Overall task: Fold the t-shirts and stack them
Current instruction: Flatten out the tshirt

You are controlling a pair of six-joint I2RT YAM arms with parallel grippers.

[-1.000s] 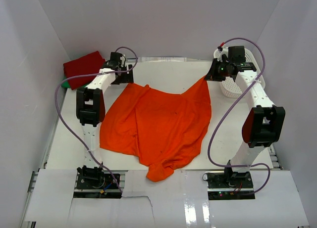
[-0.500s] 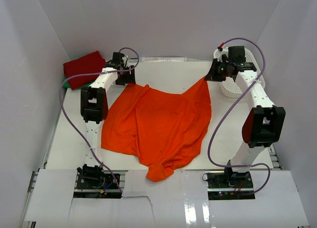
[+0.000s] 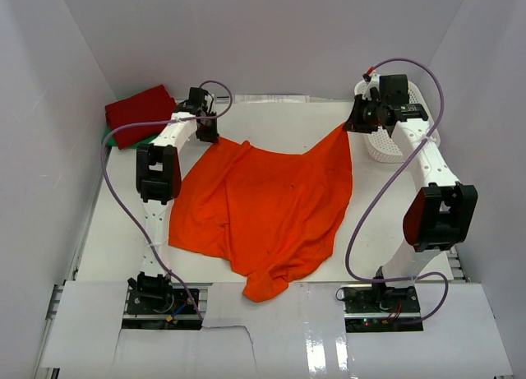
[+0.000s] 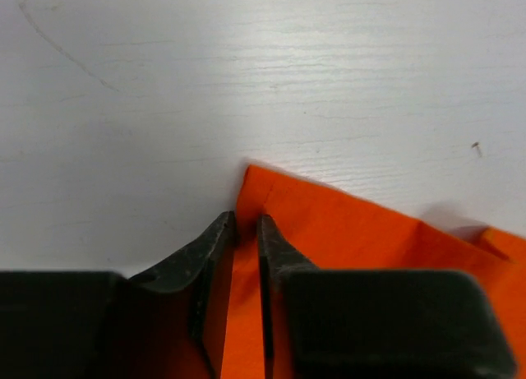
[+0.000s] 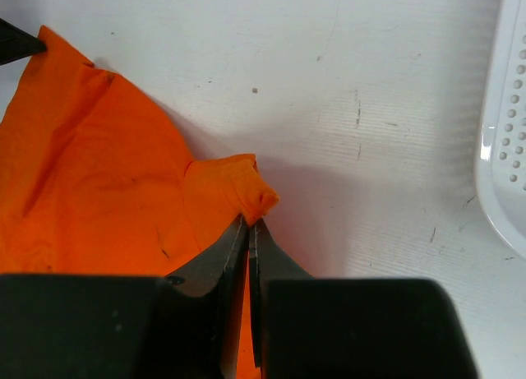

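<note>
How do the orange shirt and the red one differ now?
The orange t-shirt lies spread and rumpled at centre; the red t-shirt sits folded at the far left corner. The left gripper and right gripper each pinch a far corner of the orange one; no gripper touches the red. Both are cloth.

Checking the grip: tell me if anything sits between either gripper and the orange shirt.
Nothing visible. The left gripper and right gripper are each shut on a far corner of the orange shirt; the basket lies apart, right of it.
</note>
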